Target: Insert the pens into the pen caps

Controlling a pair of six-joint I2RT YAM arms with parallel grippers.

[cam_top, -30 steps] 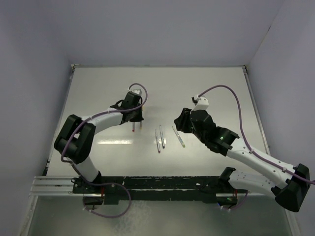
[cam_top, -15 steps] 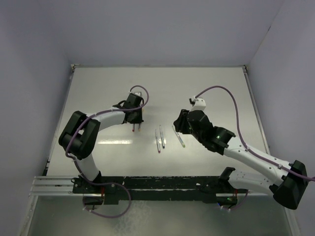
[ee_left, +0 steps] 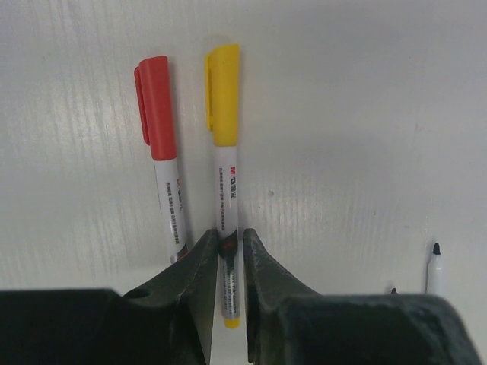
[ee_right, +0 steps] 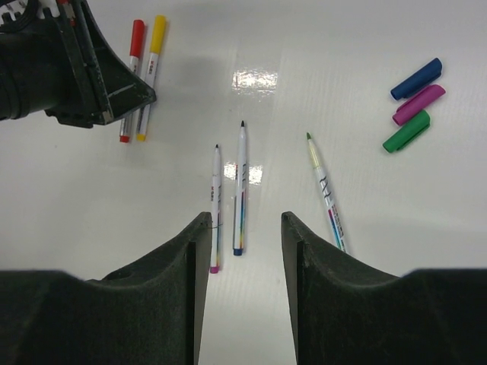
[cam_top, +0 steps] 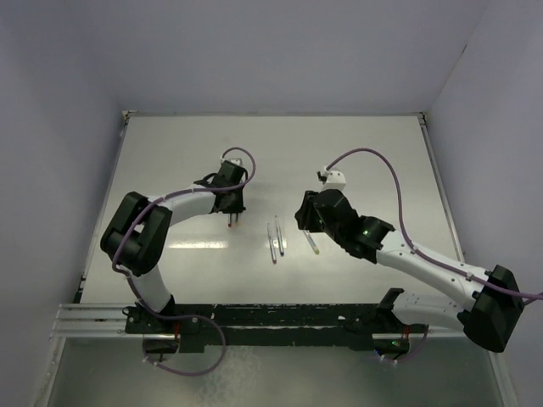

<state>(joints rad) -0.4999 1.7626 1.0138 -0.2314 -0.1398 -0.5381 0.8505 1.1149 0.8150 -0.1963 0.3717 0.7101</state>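
Observation:
A yellow-capped pen (ee_left: pixel 225 175) and a red-capped pen (ee_left: pixel 163 167) lie side by side on the white table. My left gripper (ee_left: pixel 230 242) straddles the yellow pen's rear end, its jaws slightly open with a thin gap on the right side. Three uncapped pens lie in the middle: one with a purple end (ee_right: pixel 215 205), one with a blue end (ee_right: pixel 240 186) and a green-tipped one (ee_right: pixel 326 194). My right gripper (ee_right: pixel 245 224) hovers open and empty above the far end of the green-tipped pen. Blue (ee_right: pixel 416 78), purple (ee_right: pixel 418 104) and green (ee_right: pixel 406 131) pen caps lie together at the right.
In the top view the left gripper (cam_top: pixel 235 212) and right gripper (cam_top: pixel 307 216) flank the uncapped pens (cam_top: pixel 275 239). Grey walls enclose the table (cam_top: pixel 170 153) at the back and sides. The black rail (cam_top: pixel 254 320) with the arm bases runs along the near edge.
The left jaws have loosened from the yellow-capped pen, which now rests on the table. The right arm has shifted slightly left and farther from its base, still open.

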